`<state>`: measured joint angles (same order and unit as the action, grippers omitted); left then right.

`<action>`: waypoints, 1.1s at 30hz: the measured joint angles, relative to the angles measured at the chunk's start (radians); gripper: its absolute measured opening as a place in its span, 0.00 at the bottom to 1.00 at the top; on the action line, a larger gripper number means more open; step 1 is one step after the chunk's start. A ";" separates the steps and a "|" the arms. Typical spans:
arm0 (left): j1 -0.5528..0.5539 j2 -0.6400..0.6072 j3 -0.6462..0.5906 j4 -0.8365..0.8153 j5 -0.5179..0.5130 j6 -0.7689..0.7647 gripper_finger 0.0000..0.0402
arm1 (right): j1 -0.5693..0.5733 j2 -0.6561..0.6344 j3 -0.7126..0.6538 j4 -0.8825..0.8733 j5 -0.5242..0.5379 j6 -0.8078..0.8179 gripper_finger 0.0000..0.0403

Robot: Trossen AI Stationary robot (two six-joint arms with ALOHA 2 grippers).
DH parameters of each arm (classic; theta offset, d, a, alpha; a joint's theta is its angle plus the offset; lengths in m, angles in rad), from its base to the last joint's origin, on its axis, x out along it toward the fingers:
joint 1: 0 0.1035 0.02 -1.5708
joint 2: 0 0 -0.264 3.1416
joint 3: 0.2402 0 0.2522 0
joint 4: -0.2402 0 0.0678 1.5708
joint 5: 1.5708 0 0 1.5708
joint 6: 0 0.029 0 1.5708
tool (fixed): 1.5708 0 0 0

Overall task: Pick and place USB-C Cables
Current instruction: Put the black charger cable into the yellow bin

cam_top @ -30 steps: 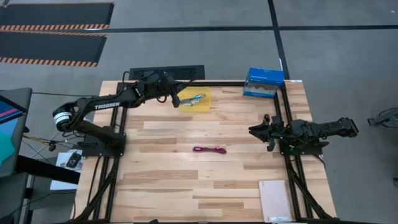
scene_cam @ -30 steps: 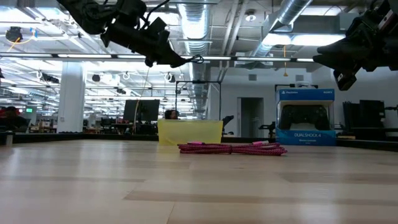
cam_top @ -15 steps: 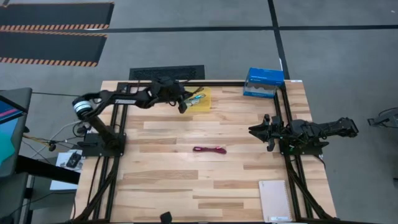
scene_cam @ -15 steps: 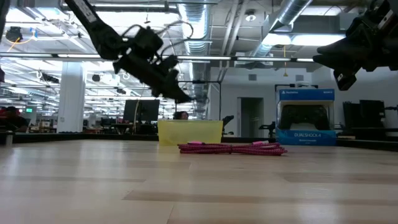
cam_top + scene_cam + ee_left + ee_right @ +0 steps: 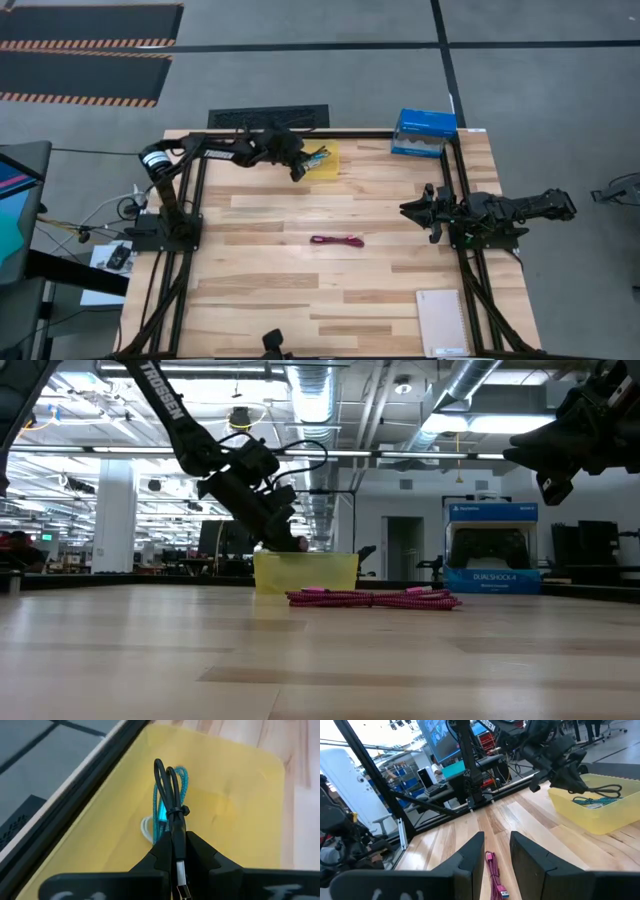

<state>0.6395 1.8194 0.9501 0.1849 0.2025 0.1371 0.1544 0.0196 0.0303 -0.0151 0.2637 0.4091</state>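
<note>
Your left end effector (image 5: pixel 175 851) is pinching the black cable (image 5: pixel 170 802) between its fingertips near the bundle's tied waist, with the loops poking out ahead. It hangs over the yellow bin (image 5: pixel 240 795) at the far left of the surface (image 5: pixel 330 290), where the teal cable (image 5: pixel 161 810) and the white cable (image 5: pixel 146 829) already lie. The bundle looks light and limp, so you should expect it to drop flat once you let go. The tie seems to be the firmest place to hold.

The magenta-red cable (image 5: pixel 337 240) lies alone mid-surface, well apart from the bin. It is thin and braided, and likely to slide on the wood, so take it across the middle of the bundle. Your right end effector (image 5: pixel 492 850) waits at the right edge, fingers spread, facing that cable.
</note>
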 joint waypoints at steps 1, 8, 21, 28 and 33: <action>0.000 0.000 0.008 -0.027 -0.001 0.013 0.02 | 0.000 0.000 0.000 0.000 0.000 0.000 0.29; 0.007 0.000 0.062 -0.148 -0.023 0.062 0.02 | 0.000 0.000 0.000 0.000 0.000 0.000 0.29; 0.022 0.039 0.064 -0.229 -0.008 0.101 0.02 | 0.000 0.000 0.000 0.000 0.000 0.000 0.29; 0.022 0.047 0.064 -0.218 -0.015 0.097 0.04 | 0.000 0.000 0.000 0.000 0.000 0.000 0.29; 0.023 0.047 0.064 -0.221 -0.015 0.102 0.07 | 0.000 0.000 0.000 0.000 0.000 0.000 0.29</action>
<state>0.6621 1.8660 1.0138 -0.0357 0.1871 0.2390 0.1545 0.0200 0.0301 -0.0154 0.2634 0.4091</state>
